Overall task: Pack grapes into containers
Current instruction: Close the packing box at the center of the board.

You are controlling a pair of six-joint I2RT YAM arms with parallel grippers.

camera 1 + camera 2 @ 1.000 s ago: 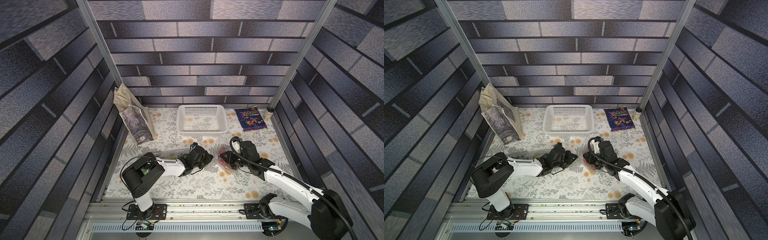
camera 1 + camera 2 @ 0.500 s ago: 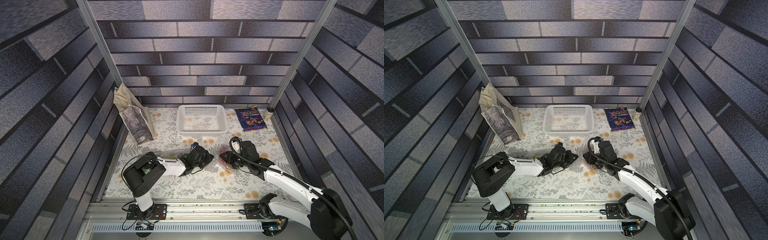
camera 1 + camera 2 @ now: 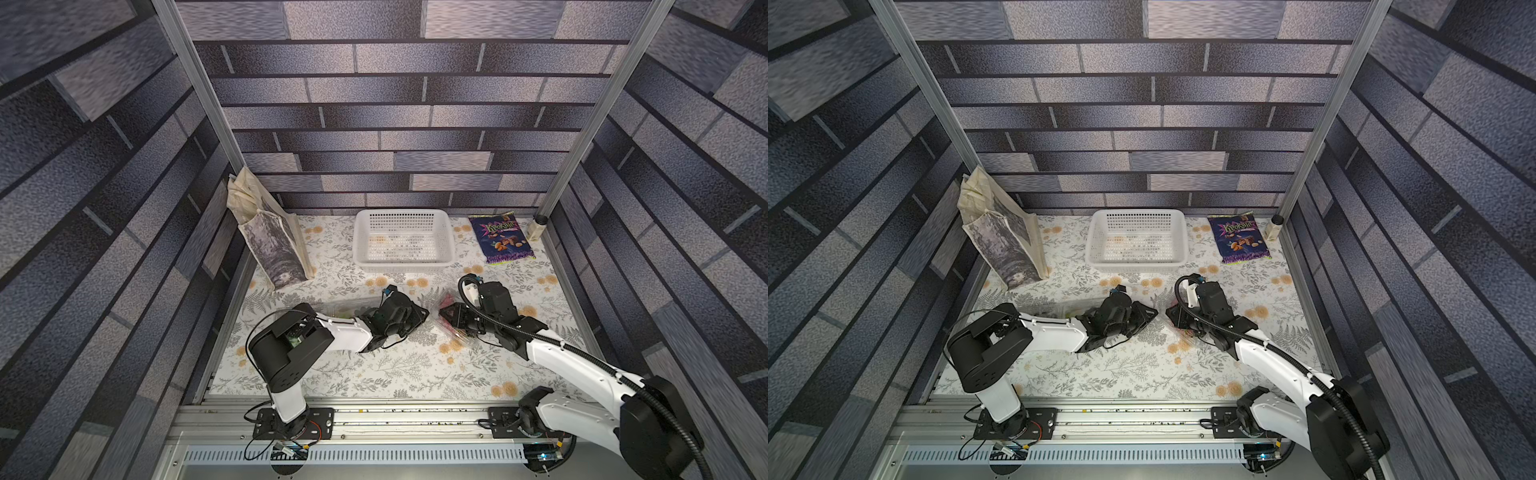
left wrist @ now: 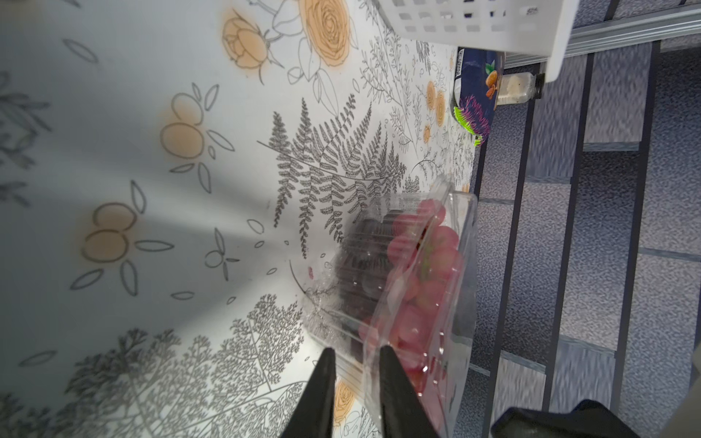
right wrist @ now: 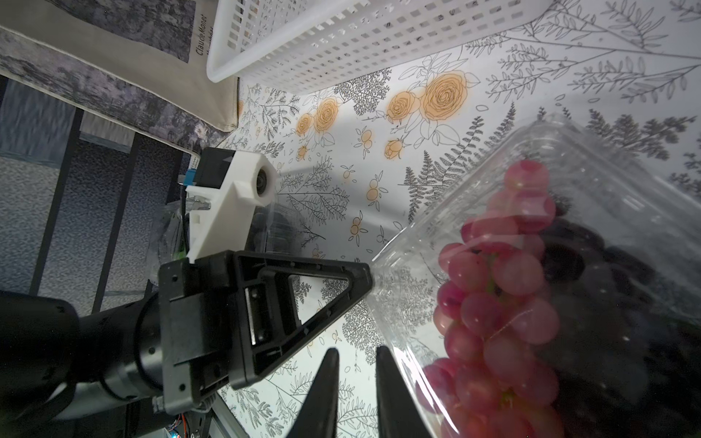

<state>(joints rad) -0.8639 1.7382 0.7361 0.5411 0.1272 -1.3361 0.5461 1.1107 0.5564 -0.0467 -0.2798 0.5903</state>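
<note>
A clear clamshell container point(image 3: 453, 328) point(image 4: 461, 242) point(image 5: 531, 182) lies mid-table, tilted, holding red grapes point(image 4: 428, 258) point(image 5: 493, 295) and black grapes point(image 5: 591, 258). My left gripper point(image 3: 426, 311) point(image 3: 1156, 314) point(image 4: 354, 350) points at its left corner; the fingers stand slightly apart and the plastic rim lies against one finger. My right gripper point(image 3: 445, 311) point(image 5: 354, 350) is at the same container from the right, jaws narrowly apart over bare cloth, one finger alongside the wall. A second container point(image 3: 345, 306) with green grapes lies behind my left arm.
A white perforated basket point(image 3: 403, 266) stands at the back centre. A printed tote bag point(image 3: 274, 245) leans at the back left. A purple snack pack point(image 3: 500, 239) and a small bottle point(image 3: 536, 226) lie at the back right.
The left gripper's fingers have parted a little. Both arms and the container stay where they were.
</note>
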